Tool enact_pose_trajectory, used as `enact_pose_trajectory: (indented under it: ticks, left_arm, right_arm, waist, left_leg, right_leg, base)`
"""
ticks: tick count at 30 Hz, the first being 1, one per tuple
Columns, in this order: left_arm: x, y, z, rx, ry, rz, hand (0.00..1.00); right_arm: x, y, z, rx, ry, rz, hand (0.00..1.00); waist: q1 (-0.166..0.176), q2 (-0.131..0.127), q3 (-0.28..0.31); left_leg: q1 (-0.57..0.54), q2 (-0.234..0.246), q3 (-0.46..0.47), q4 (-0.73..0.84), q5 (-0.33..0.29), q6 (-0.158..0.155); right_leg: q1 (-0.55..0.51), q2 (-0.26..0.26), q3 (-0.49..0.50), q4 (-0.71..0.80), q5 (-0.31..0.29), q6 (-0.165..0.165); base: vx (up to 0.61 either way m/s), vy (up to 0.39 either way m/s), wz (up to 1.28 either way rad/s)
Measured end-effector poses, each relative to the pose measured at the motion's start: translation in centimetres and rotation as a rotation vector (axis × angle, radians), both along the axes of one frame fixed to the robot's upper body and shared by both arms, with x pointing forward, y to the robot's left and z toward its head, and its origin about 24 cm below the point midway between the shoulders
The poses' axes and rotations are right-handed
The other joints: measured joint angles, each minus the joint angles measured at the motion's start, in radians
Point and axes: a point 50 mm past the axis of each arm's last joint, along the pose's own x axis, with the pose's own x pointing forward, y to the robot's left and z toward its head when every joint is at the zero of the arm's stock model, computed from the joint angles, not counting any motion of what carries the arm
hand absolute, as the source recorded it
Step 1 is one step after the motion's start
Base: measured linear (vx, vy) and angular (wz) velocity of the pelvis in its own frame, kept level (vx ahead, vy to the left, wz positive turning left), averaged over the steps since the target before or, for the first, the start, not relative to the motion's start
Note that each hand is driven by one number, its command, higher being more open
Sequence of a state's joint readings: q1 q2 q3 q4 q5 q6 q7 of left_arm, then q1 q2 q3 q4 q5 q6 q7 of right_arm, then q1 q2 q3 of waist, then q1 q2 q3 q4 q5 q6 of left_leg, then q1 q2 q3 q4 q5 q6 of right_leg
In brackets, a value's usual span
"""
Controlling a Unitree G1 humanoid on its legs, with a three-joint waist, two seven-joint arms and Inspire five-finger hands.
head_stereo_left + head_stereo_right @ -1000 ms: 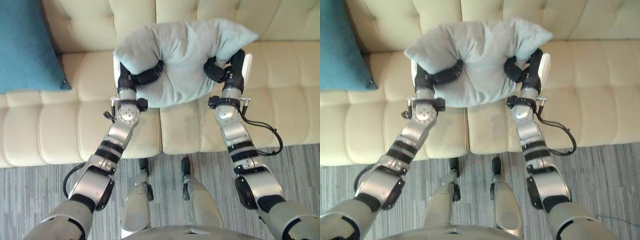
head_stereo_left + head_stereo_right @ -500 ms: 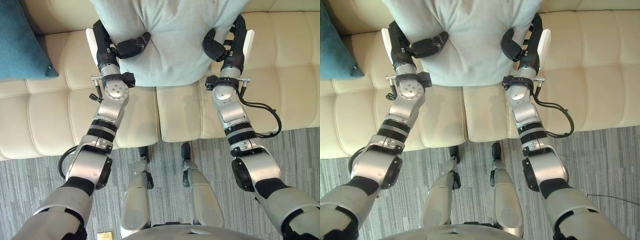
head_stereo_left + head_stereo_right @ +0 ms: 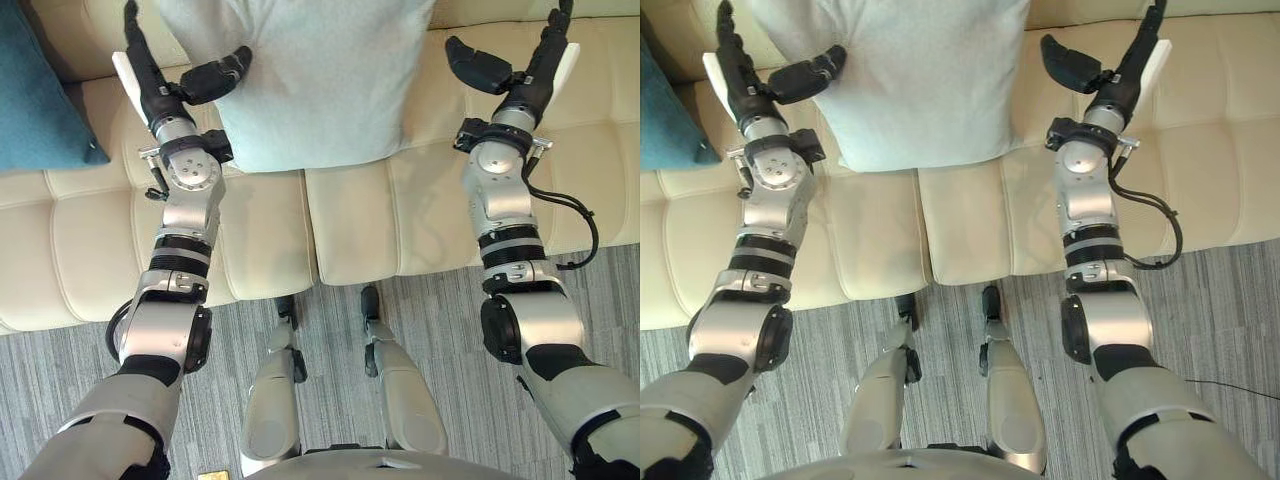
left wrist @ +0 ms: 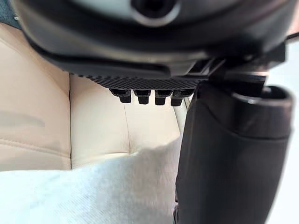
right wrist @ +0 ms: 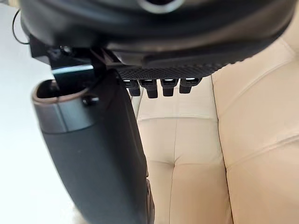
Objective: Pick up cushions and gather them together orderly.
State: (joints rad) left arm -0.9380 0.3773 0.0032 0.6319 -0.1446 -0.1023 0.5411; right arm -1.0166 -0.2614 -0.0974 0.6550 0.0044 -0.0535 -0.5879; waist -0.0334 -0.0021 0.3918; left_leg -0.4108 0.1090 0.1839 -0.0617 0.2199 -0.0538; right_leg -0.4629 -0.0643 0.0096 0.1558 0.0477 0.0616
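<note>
- Grey cushion (image 3: 320,80) rests mid-way along the sofa (image 3: 360,220); left hand (image 3: 155,88) open, thumb at its edge; right hand (image 3: 528,80) open, apart.
- Placing seems done; next comes drawing both hands back from the grey cushion.

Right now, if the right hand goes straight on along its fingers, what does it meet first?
Probably the backrest of the cream sofa, though depth is unclear. The right hand is open, with the grey cushion off to its side.

Bright, even light, soft shadows in sofa (image 3: 360,220) seams
</note>
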Motion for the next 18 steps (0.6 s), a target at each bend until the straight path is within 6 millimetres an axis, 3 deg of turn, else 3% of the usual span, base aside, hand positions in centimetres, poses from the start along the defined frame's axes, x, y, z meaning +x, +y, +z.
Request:
enact_pose_trajectory:
  ticks: [5,8,13,16,18]
  left_arm:
    - [-0.6,2.1,-0.4,-0.063,-0.011,0.050,1.00]
    - [-1.9,3.8,-1.6,-0.112,-0.035,0.068,1.00]
    - [-3.4,6.2,-6.1,-0.178,0.072,0.095,1.00]
    - [-4.0,6.2,-7.4,-0.184,0.093,0.081,1.00]
    - [-5.3,5.2,-10.0,-0.205,0.133,0.045,1.00]
  right_arm:
    - [-0.3,-2.1,-0.9,0.098,0.012,-0.015,1.00]
    - [-1.0,-3.6,-3.1,0.144,0.038,-0.022,1.00]
    - [-2.6,-5.5,-9.1,0.151,0.195,-0.019,1.00]
    - [-3.4,-5.6,-10.3,0.143,0.211,-0.003,1.00]
    - [-4.8,-5.7,-12.0,0.146,0.227,0.011,1.00]
  waist:
    - [-0.001,0.001,-0.001]
    - [0.004,0.003,-0.002]
    - [0.015,0.007,-0.004]
    - [0.021,0.008,-0.005]
    - [0.025,0.022,-0.013]
  left_leg:
    - [0.025,0.001,-0.006,-0.004,0.002,-0.003]
    - [0.025,0.002,-0.008,-0.004,0.002,-0.003]
    - [0.045,0.001,-0.016,-0.005,0.002,-0.003]
    - [0.045,0.001,-0.019,-0.005,0.003,-0.003]
    - [0.050,0.000,-0.023,-0.012,0.003,-0.003]
  right_leg:
    - [0.029,0.000,-0.003,-0.012,0.000,0.000]
    - [0.031,0.001,-0.006,-0.014,0.000,0.000]
    - [0.056,0.000,-0.012,-0.018,0.000,0.000]
    - [0.056,-0.001,-0.013,-0.019,0.000,0.000]
    - [0.062,-0.002,-0.017,-0.022,0.001,0.001]
  base:
    - [0.07,-0.013,-0.01]
    - [0.06,-0.003,0.02]
    - [0.05,0.001,0.04]
    - [0.00,0.001,0.01]
    - [0.03,0.006,0.05]
